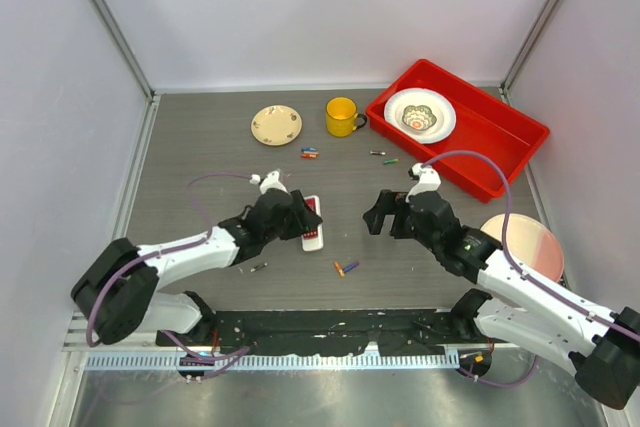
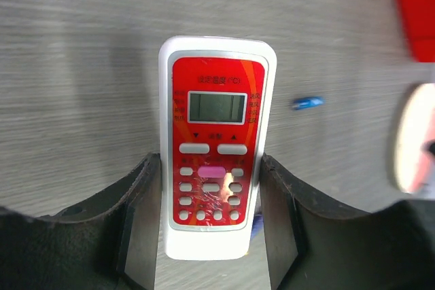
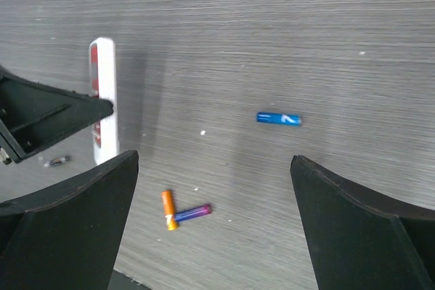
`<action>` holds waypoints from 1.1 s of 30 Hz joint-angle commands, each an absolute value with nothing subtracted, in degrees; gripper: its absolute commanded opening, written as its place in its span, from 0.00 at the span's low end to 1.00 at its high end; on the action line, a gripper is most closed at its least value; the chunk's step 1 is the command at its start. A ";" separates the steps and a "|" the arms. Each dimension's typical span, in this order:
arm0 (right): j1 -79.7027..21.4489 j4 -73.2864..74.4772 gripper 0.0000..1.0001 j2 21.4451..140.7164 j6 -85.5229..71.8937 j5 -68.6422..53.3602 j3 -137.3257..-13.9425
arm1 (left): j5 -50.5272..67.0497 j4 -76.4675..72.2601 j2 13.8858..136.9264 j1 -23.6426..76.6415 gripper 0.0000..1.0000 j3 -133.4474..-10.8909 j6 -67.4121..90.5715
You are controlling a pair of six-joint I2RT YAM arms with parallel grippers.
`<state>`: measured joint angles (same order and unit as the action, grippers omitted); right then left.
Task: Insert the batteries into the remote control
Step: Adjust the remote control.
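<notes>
Left wrist view: left gripper (image 2: 211, 168) clamps the remote control (image 2: 216, 100), keypad showing, back hidden. Right gripper (image 3: 214, 161), jaws wide apart, hangs over loose batteries (image 3: 279, 119) on the table (image 1: 200, 147). Red tray (image 1: 500, 142) holds a white bowl (image 1: 420, 115).

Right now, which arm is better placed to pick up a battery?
The right. The right gripper is open and empty, and it hangs over the orange battery, the purple battery and the blue battery. The left gripper is shut on the remote control, so it is busy.
</notes>
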<state>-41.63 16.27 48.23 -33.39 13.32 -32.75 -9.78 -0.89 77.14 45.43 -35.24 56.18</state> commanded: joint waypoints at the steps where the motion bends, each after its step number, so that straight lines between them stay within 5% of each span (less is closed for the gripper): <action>1: -41.57 7.83 1.00 45.71 -37.87 5.82 -30.77 | 2.09 -29.12 71.29 42.46 0.00 -29.20 61.25; 13: -39.20 -17.12 1.00 45.44 -46.83 -21.17 -24.45 | 14.93 -88.63 82.43 38.50 0.00 -16.61 75.38; 33: -33.13 -43.85 0.96 54.22 -59.94 -34.63 -17.76 | 24.35 -88.68 80.07 37.62 0.00 -23.47 79.01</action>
